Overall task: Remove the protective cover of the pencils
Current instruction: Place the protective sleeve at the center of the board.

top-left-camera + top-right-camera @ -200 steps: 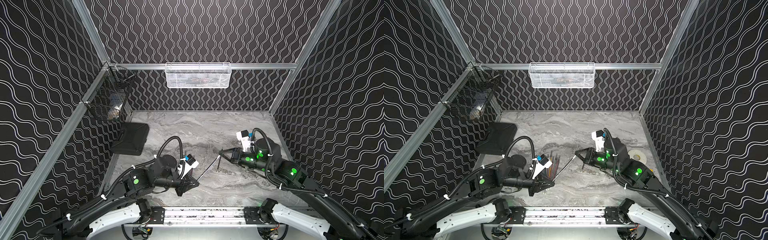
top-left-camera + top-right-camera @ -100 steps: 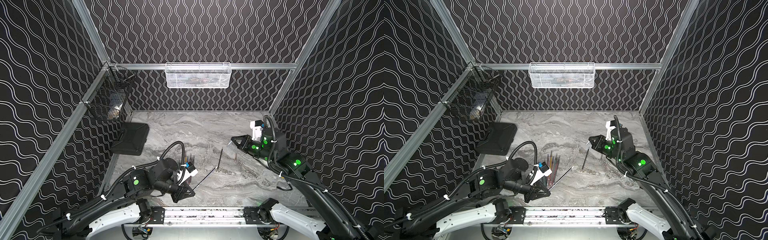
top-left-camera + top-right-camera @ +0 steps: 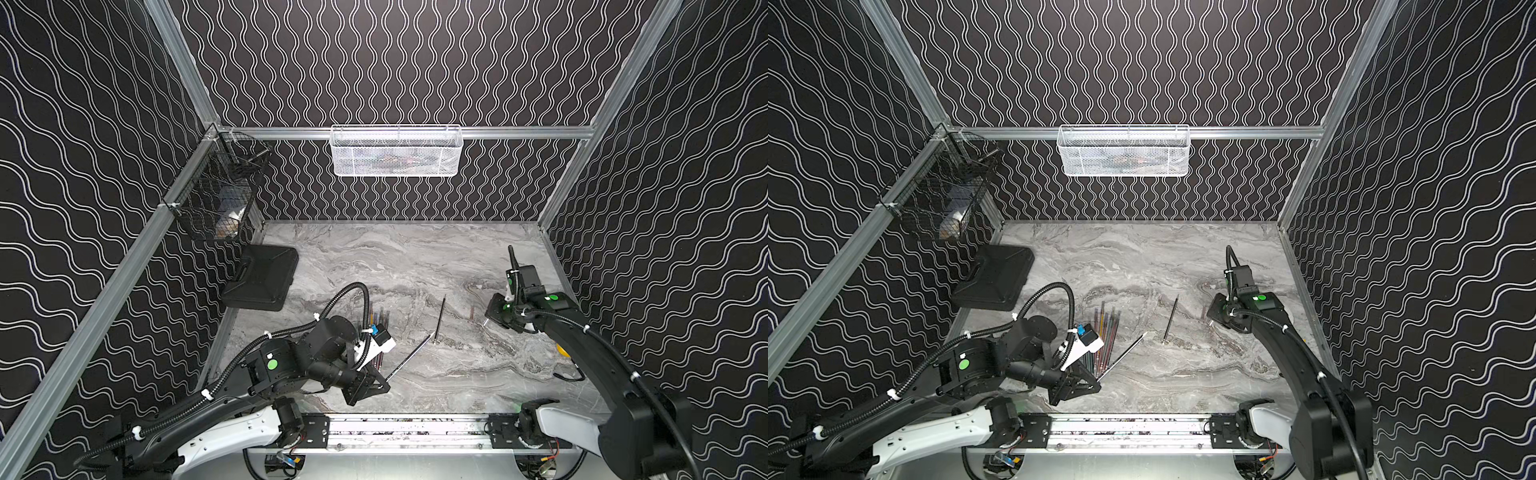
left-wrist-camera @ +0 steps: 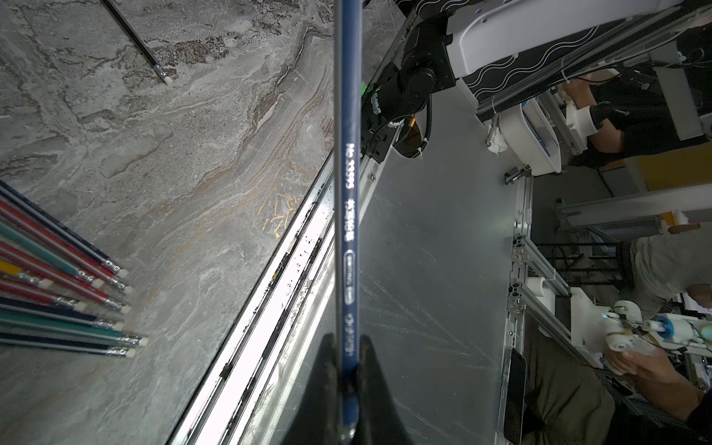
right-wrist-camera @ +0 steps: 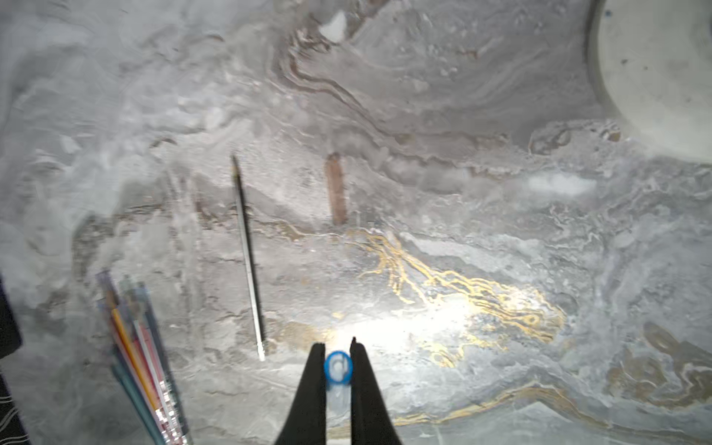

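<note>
Left tool [image 4: 346, 337] pinched shut on blue pencil [image 4: 348, 192], aimed 2 o'clock. Right tool [image 5: 336, 343] clamps small clear cap [image 5: 338, 366]. Loose pencils [image 3: 1106, 332] fanned just 8 o'clock of tabletop [image 3: 1142, 257] centre. Light, stiff, slick: likely best gripped on the shaft, near the cap.

Robotics lab test cell: aluminium frame [image 3: 519, 132], wave-patterned walls [image 3: 415, 62]; marble-print tabletop [image 3: 415, 257]

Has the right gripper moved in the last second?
Yes. The right gripper, shut on a clear cap, has moved toward the right wall, away from the lone black pencil.
</note>
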You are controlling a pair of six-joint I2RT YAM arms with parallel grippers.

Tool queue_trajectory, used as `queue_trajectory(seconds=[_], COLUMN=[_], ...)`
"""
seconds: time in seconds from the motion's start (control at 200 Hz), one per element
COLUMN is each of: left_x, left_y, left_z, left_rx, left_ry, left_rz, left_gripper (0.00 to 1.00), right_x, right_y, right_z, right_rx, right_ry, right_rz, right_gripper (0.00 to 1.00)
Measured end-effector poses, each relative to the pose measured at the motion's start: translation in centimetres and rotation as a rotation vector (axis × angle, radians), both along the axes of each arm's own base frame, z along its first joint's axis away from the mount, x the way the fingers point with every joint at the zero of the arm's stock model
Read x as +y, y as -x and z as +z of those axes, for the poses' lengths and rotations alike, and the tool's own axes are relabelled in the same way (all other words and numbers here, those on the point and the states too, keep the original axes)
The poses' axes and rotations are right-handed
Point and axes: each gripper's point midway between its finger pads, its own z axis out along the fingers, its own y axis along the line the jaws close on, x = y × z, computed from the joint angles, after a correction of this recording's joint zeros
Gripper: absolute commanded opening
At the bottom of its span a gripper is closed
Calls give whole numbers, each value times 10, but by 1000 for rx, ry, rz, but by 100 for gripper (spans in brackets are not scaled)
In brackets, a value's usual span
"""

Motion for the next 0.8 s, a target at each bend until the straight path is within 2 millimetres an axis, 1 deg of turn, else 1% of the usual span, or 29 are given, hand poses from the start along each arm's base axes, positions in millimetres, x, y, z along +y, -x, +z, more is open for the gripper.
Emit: queue_trajectory(seconds=[0.175, 0.31, 0.405, 0.535, 0.655, 0.801], left_x=[0, 1, 1, 2, 2, 2], left_y=[0, 1, 1, 1, 1, 1], left_z=[0, 1, 2, 3, 3, 3], left_rx=[0, -3, -6, -8, -8, -8], left_ry=[0, 5, 8, 10, 10, 10], left_rz=[0, 0, 0, 1, 1, 1], left_gripper=[0, 0, 0, 0, 0, 0], right_x=[-7, -9, -11, -16, -14, -10], right_y=[-12, -21, -32, -46, -62, -70], right_z=[-42, -65, -72, -77, -79, -82], right_rx=[97, 135, 124, 104, 82, 77], right_ry=[50, 66, 65, 60, 42, 11], right_rz=[17, 29, 27, 27, 37, 49], right_gripper=[4, 4, 6, 6, 7, 7])
